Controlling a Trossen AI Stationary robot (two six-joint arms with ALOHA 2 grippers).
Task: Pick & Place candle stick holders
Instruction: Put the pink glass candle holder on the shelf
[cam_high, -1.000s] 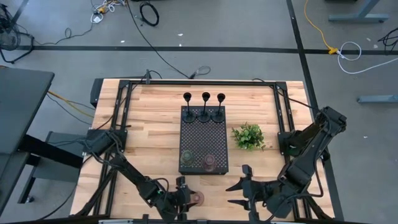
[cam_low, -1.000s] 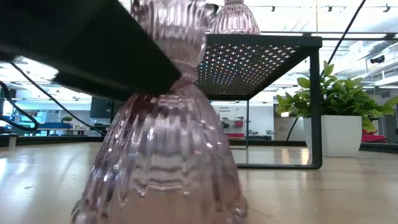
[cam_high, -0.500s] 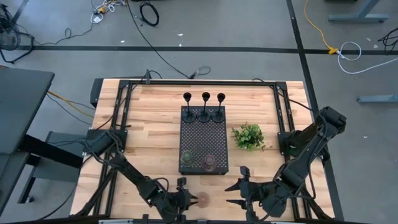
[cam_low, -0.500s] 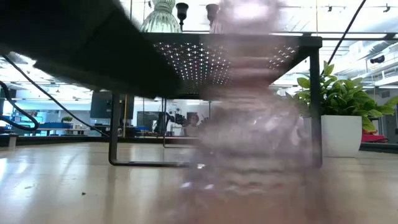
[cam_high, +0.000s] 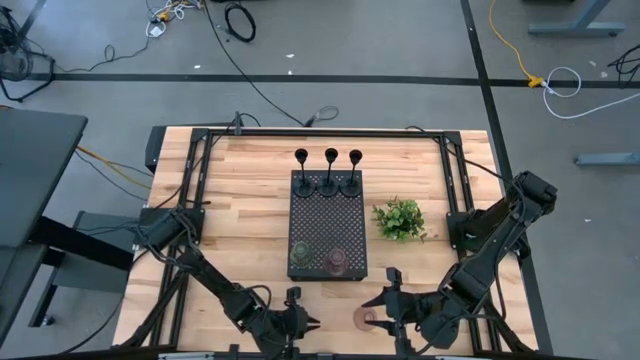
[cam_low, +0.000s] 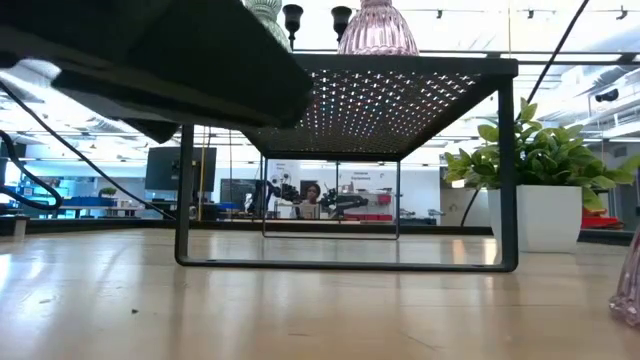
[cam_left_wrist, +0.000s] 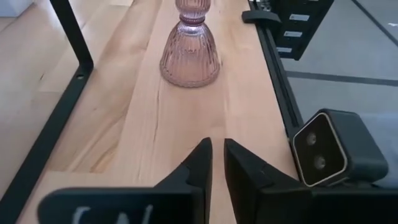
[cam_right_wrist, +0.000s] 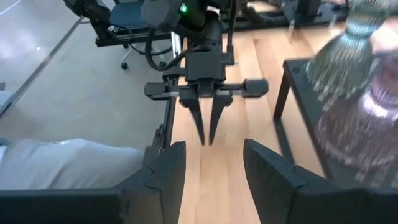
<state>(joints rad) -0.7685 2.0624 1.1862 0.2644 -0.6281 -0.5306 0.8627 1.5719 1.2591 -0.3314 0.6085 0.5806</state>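
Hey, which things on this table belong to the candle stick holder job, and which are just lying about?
Job: three black candle stick holders; greenish glass holder and pinkish glass holder on the tray; second pinkish glass holder on the table.
Lying about: green plant; black perforated tray.

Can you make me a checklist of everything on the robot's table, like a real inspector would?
Surface: wooden table, with a black holey tray in the middle.
Job's things: three black holders on the tray's far edge; green glass holder and pink glass holder on its near edge; loose pink holder upright on the table, off the tray.
Clutter: leafy plant beside the tray.
Grippers: left tool shut, empty, short of the loose pink holder; right tool open, facing it.
Cables: floor cables beyond the table.
Surroundings: grey floor.
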